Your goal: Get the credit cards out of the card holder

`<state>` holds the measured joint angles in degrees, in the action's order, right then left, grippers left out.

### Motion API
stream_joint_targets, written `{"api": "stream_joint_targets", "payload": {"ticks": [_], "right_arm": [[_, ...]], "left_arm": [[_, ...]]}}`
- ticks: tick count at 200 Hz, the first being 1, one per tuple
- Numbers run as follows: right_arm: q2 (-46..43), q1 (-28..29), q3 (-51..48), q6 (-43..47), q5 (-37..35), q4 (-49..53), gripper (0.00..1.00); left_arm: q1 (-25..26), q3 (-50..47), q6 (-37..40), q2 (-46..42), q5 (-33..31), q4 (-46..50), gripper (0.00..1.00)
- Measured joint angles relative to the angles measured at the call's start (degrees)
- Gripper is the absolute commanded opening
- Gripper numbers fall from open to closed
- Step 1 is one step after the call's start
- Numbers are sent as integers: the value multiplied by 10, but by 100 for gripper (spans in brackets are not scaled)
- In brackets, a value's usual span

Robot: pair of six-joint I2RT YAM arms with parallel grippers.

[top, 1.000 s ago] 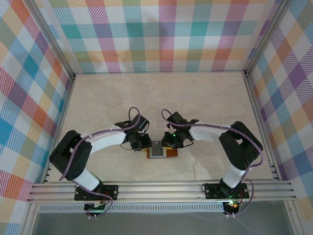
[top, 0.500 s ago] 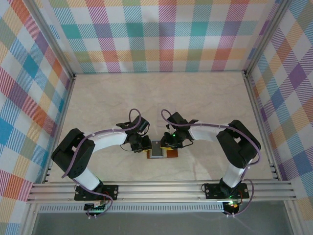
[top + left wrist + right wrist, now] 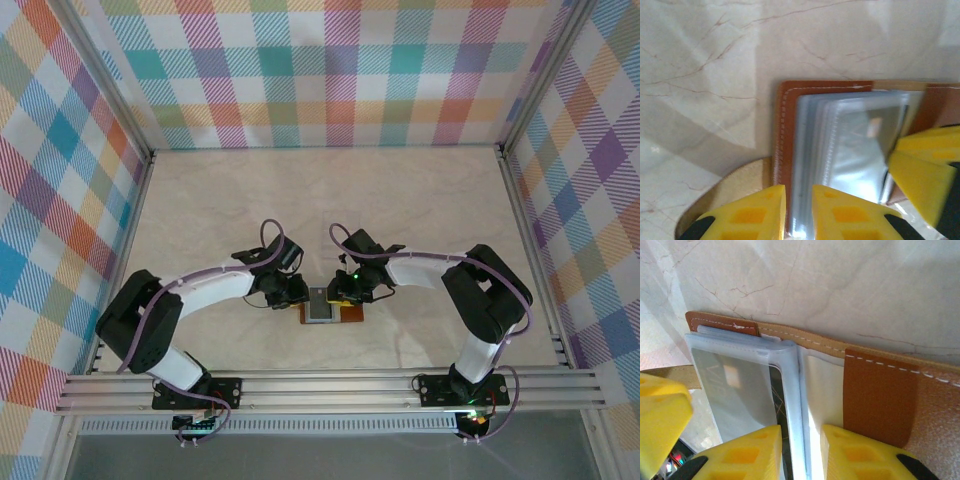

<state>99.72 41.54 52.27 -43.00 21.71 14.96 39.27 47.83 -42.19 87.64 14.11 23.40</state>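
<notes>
Left tool (image 3: 799,192): yellow, ribbed fingers; narrow gap astride holder (image 3: 782,125) edge, grip unclear.
Holder: stitched brown leather, open flat on marbled table (image 3: 700,60), between both tools.
Card (image 3: 727,390): inside glossy clear sleeves (image 3: 855,145); right wrist view catches its dark band.
Right tool (image 3: 801,432): narrow gap over sleeve spine, grip unclear.

- Top view is taken from above and behind the robot, looking down on the whole surface (image 3: 420,200).
- Wrist views are shot close, angled downward; the card holder (image 3: 782,130) is shared by all.
</notes>
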Motion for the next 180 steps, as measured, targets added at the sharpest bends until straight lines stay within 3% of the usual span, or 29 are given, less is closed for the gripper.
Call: {"api": "stream_joint_targets", "payload": {"ticks": [88,103,146,180], "right_arm": [[0,0,0,0,1,0,33],[1,0,0,0,2,-2,27],[7,-1,0,-1,11,-6,29],[9,-2,0,-2,13,-8,23]], "left_arm": [[0,0,0,39,19,-30,20],[0,-1,0,48,19,-31,19],[0,-1,0,49,17,-30,17],[0,-1,0,52,17,-29,16]]}}
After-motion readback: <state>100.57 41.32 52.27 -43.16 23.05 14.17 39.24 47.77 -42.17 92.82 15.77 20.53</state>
